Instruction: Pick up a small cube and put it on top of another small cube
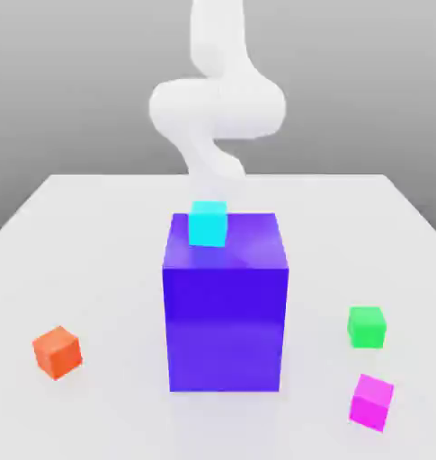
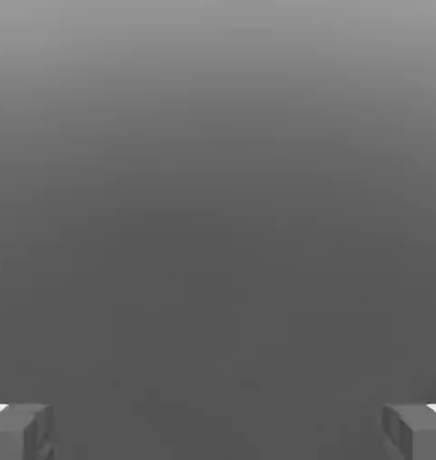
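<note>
A small cyan cube (image 1: 208,223) rests on the top face of a tall blue block (image 1: 226,301) in the middle of the table. On the tabletop lie three more small cubes: an orange cube (image 1: 57,351) toward the exterior view's left, and a green cube (image 1: 366,326) and a magenta cube (image 1: 372,401) toward its right. My white arm (image 1: 217,108) rises behind the blue block. In the hand view my gripper (image 2: 218,433) is open, its fingers (image 2: 22,433) set wide apart with nothing between them and only plain grey backdrop beyond.
The white table (image 1: 95,260) reaches well past the block on every side. The blue block is much taller than the small cubes and stands between the arm and the table's front.
</note>
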`<state>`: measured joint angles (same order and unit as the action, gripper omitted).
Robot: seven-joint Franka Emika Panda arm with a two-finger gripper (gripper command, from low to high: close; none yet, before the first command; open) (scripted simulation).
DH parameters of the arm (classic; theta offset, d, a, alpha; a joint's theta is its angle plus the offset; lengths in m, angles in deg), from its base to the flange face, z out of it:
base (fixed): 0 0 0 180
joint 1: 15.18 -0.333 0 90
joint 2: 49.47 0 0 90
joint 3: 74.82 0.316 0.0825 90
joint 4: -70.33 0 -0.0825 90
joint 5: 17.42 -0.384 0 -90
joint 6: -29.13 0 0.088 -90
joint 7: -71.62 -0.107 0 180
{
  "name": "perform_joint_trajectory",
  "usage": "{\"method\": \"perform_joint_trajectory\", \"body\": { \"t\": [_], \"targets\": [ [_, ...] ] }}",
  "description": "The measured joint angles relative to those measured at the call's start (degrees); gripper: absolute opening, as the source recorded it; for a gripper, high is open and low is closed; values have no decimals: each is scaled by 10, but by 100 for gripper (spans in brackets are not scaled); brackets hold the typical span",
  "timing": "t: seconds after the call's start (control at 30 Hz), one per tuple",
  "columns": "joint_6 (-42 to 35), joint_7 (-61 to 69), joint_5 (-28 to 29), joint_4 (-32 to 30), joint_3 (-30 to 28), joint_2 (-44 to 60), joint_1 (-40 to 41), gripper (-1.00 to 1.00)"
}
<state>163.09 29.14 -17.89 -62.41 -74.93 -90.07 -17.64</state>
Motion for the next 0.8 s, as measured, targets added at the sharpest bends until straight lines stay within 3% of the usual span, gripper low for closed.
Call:
{"method": "perform_joint_trajectory", "body": {
  "t": [0.5,0.8],
  "targets": [
    [131,198,-23,-58,25,315,-121,0],
    [209,278,16,-92,51,502,-179,0]
  ]
}}
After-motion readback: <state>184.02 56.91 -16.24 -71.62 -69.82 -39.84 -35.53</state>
